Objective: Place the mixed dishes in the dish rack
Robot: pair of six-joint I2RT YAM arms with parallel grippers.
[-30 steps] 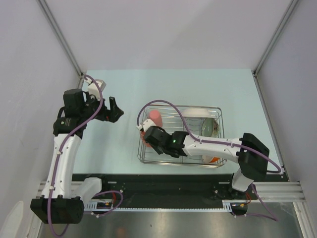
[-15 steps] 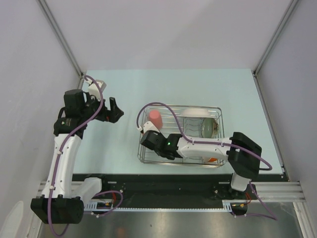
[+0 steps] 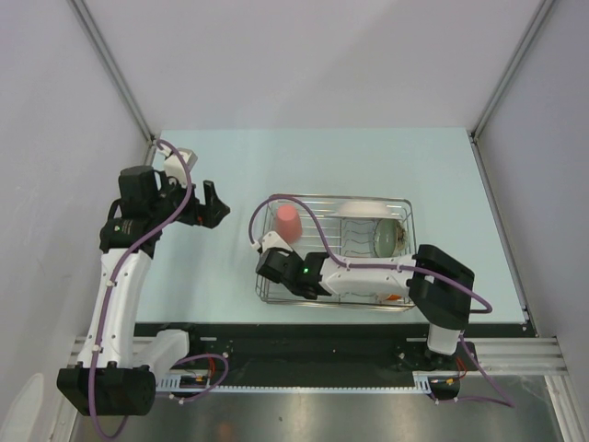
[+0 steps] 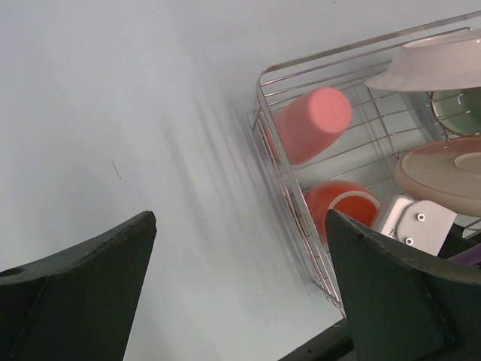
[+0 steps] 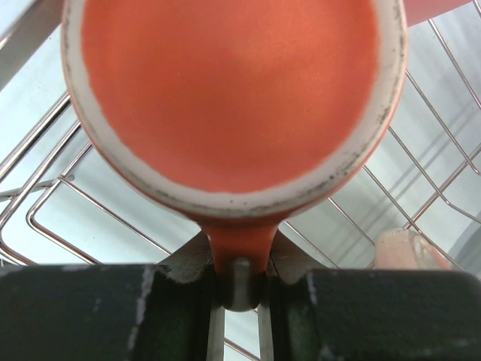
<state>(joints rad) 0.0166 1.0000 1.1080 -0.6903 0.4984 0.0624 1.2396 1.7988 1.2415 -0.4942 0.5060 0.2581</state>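
1. Now my right hand [image 5: 239, 284] is closed narrow on the handle of the orange mug [image 5: 225, 90], pinching it from both sides.
2. The mug lies straight ahead of that hand. Its handle points back at my palm and its open mouth faces my wrist camera, so its long axis runs away from me toward the wires below.
3. It hangs inside the near-left corner of the dish rack [image 5: 45, 214]. I cannot tell whether its base touches the floor wires.
4. Toward the far-left corner sits the pink cup [image 4: 312, 124], near the mug but apart from it.
5. Further right in the rack are the cream-pink plate [image 4: 443, 169], the pale green bowl [image 4: 455, 113] and a white dish [image 4: 440, 60].
6. My left hand [image 4: 240, 289] hangs wide and holds nothing above the surface [image 4: 113, 113], left of the rack and well apart from the mug.
7. The right arm is therefore the nearer one. I judge the coming move is to lower and release without nudging the cup.
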